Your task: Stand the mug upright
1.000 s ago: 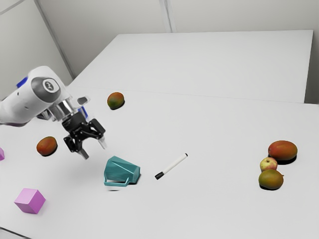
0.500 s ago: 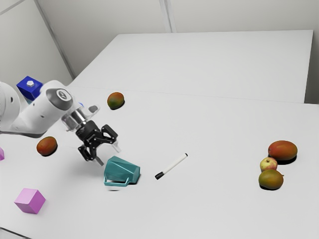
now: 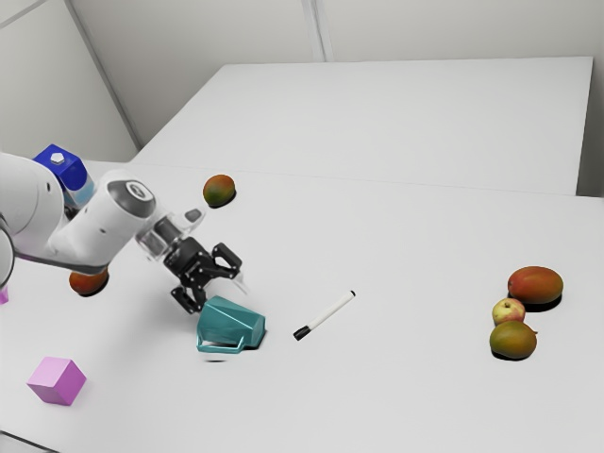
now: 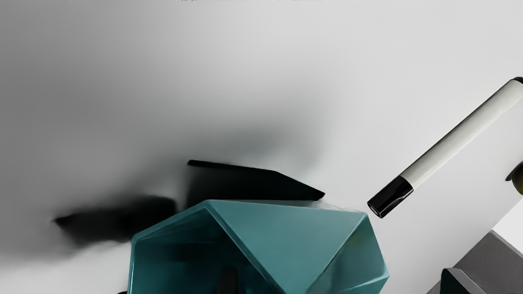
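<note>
Bringing my pincer (image 3: 225, 300) closer over the last sec: it's open, now right by the teal mug (image 3: 232, 326), which hasn't moved & lies on its side on the counter (image 3: 406, 396). Approx. grasp range, I'd say; righting's still due.

Exterior from above, wrist close — mug (image 3: 232, 323) shared

ok so I count four mangoes (image 3: 535, 286), two pink blocks (image 3: 55, 380), one apple (image 3: 509, 310), one marker (image 3: 327, 313), one mug (image 3: 231, 324), one blue carton (image 3: 62, 168)
</note>
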Controlling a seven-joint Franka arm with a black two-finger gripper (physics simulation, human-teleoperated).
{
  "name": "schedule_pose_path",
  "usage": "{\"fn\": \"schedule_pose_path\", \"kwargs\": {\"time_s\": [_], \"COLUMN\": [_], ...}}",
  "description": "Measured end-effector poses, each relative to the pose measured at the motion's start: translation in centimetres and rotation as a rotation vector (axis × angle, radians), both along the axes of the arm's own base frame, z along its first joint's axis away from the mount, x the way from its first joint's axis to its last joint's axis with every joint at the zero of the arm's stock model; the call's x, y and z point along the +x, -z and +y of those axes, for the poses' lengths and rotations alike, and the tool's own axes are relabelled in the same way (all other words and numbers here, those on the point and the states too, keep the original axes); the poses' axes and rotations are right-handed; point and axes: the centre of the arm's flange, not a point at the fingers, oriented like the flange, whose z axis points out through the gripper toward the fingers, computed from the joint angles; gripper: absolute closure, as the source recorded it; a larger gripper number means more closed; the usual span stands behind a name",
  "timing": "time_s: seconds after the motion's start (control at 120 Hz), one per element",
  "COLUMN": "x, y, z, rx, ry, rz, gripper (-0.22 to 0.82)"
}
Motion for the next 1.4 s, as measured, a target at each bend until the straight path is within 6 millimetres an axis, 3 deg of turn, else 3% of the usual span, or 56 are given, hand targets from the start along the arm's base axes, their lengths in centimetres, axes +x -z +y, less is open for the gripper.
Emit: {"fn": "schedule_pose_path", "kwargs": {"time_s": [0.167, 0.375, 0.633, 0.808, 0.958, 1.4], "x": [0.4, 1.4, 1.6, 3.8, 4.9, 7.8], "y": [-0.5, -1.7, -2.3, -6.8, -8.9, -10.4], "z": [-0.2, -0.5, -1.1, -2.9, -5.0, -8.3], "rx": [0.011, 0.02, 0.054, 0.213, 0.371, 0.6], "ry": [0.013, 0.021, 0.051, 0.218, 0.373, 0.45], "rz": [-0.013, -0.038, -0.033, -0.114, -0.16, -0.385], "gripper": [0.51, 0.71, 0.76, 0.78, 0.78, 0.78]}}
